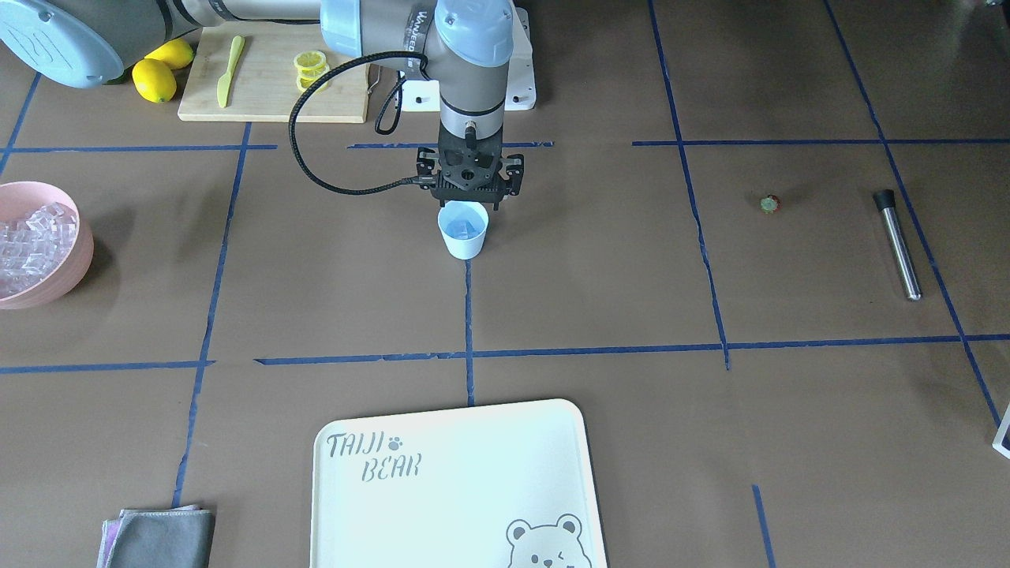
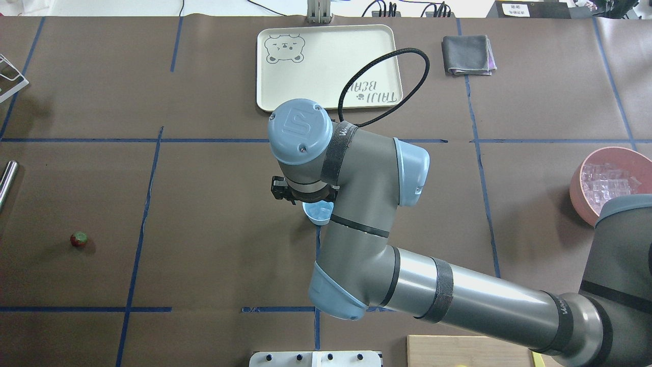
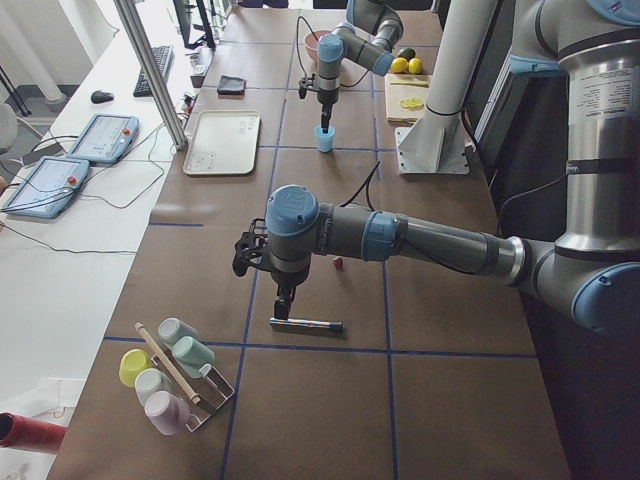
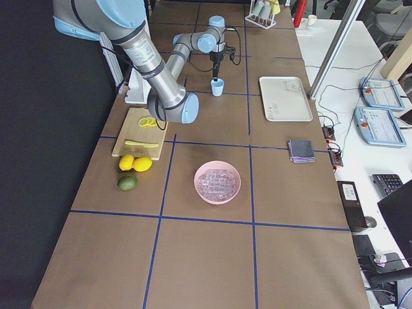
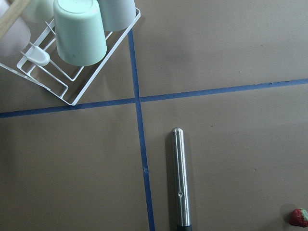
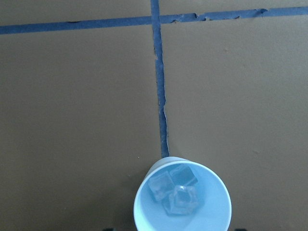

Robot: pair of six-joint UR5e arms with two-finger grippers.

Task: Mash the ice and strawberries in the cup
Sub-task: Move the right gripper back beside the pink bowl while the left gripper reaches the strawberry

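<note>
- My right hand (image 1: 472, 201) hangs straight over the cup (image 6: 217, 214) in the upper middle of the front-facing view. Its fingers are spread wide with nothing between them. I read that as a drop pose, since the cup's mouth sits right under the gap.
- There is one cup with ice in it. It stands upright on a blue tape line near the centre of the worktop (image 1: 600, 276), a spot I judge either arm can reach.
- The ice (image 6: 175, 192) in the cup comes to three cubes, counted in the right wrist view. They are bunched together on the bottom.
- One pink bowl (image 1: 79, 252) sits at the left edge of the front-facing view. It holds a heap of spare cubes, too many to count.
- There is one strawberry (image 1: 770, 204). It lies on the bare worktop at the right of that view, well apart from the cup and not yet in it.
- One steel muddler (image 5: 180, 178) with a black end lies flat near the strawberry, close to the right edge.
- My left hand (image 3: 285, 300) hangs high above the muddler, in the centre of the left side view. I take that as lining up to collect the tool.
- The left hand's fingers do not show in its own wrist camera, so I cannot tell how wide they stand.
</note>
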